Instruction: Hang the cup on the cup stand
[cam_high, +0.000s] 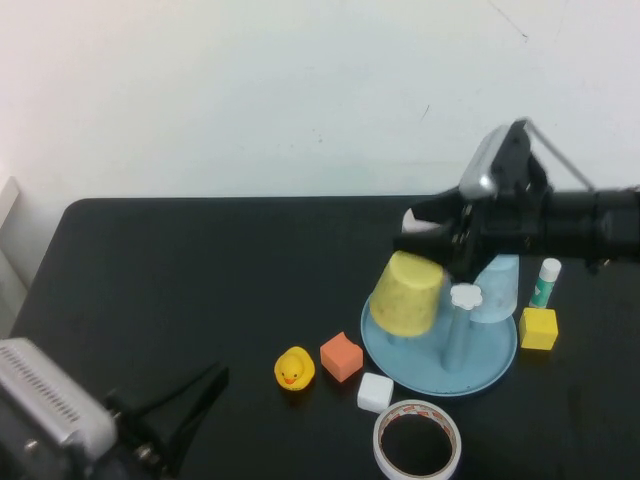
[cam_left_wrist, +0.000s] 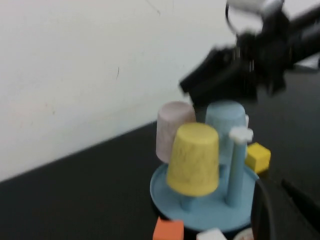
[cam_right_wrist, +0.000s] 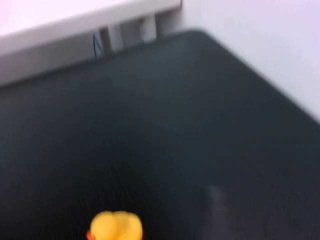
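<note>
Where matte black worktop (cam_high: 200, 280) meets white wall: yellow cup (cam_high: 407, 293) upturned on blue stand (cam_high: 440, 355), on its left-hand side. Right end effector (cam_high: 432, 238) above, parted, empty; left end effector (cam_high: 195, 395) closed, near-left corner.

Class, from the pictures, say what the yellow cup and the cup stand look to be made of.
Yellow cup: probably plastic, matte with a faintly speckled, even colour. Cup stand: likely moulded plastic, smooth pale blue tray with a slight sheen and a white flower-shaped cap on its peg.
</note>
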